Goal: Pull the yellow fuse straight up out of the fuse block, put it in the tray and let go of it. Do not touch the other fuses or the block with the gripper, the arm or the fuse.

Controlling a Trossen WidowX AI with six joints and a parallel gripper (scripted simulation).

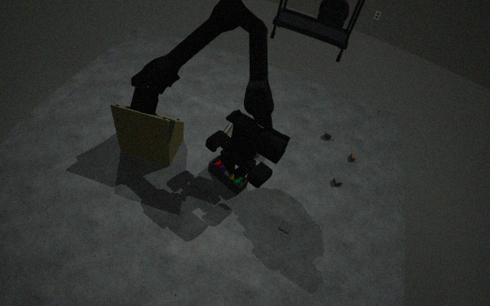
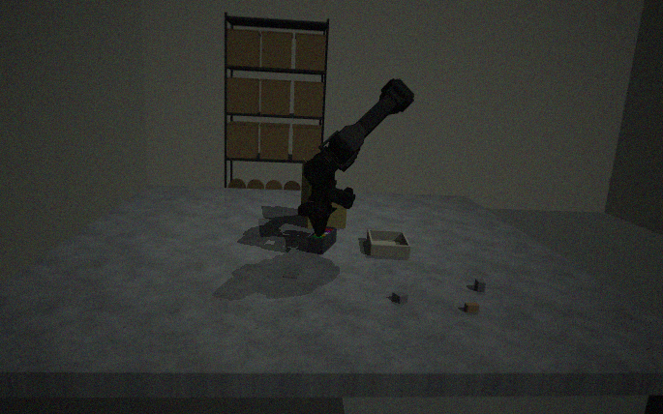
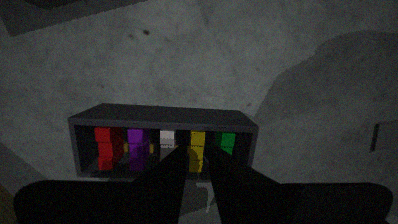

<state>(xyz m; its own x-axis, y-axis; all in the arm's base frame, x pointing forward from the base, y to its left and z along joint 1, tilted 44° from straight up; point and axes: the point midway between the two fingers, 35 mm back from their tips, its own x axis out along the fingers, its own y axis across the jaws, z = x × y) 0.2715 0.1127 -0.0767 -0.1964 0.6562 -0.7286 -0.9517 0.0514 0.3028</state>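
The dark fuse block (image 3: 160, 116) (image 1: 222, 179) (image 2: 323, 246) holds a row of red (image 3: 104, 145), purple (image 3: 136, 145), white (image 3: 166, 138), yellow and green (image 3: 228, 141) fuses. The yellow fuse (image 3: 197, 140) (image 1: 232, 176) stands upright in its slot, second from the right in the wrist view. My gripper (image 3: 197, 150) (image 1: 234, 171) (image 2: 317, 231) hangs right over the block. Its fingers are slightly apart, one on each side of the yellow fuse, with its top showing in the gap. The pale tray (image 2: 387, 251) stands to the right of the block in the exterior view; the gripper hides it in the top view.
A tan cardboard box (image 1: 145, 139) stands by the arm's base, left of the block. Three small cubes (image 2: 398, 297) (image 2: 478, 285) (image 2: 470, 307) lie to the right front. A small flat tile (image 1: 285, 226) lies in front of the block. A shelf with boxes (image 2: 275, 98) stands behind the table.
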